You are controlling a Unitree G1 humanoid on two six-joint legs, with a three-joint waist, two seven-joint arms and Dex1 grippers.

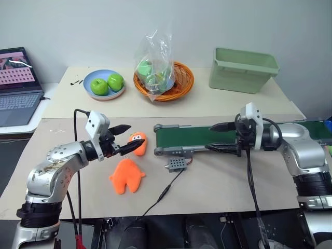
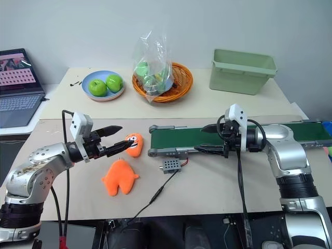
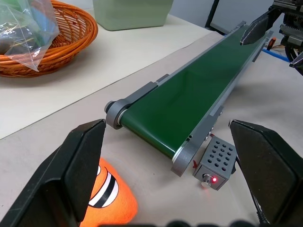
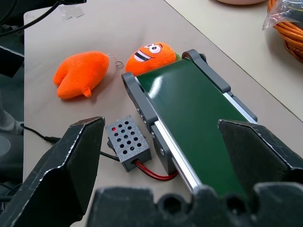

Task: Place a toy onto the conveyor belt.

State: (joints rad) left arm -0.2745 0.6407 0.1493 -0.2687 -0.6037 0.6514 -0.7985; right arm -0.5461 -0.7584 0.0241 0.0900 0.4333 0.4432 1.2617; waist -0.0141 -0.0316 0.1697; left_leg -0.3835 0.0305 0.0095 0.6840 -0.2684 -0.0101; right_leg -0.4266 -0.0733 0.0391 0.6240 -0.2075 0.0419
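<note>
Lying flat on the tan tabletop, the toy [image 1: 126, 176] sits near the front edge, well left of the conveyor belt [image 1: 207, 136] and just nearer than the egg-shaped orange toy [image 1: 137, 143] with the cartoon face. Above it the left gripper [image 1: 126, 138] hovers with its jaws spread wide, holding nothing, its tips beside the egg-shaped toy. Over the belt's middle the right gripper [image 1: 218, 137] points left, jaws also wide apart and empty. A small grey perforated box [image 1: 176, 164] rests against the belt's near side, by its left end.
</note>
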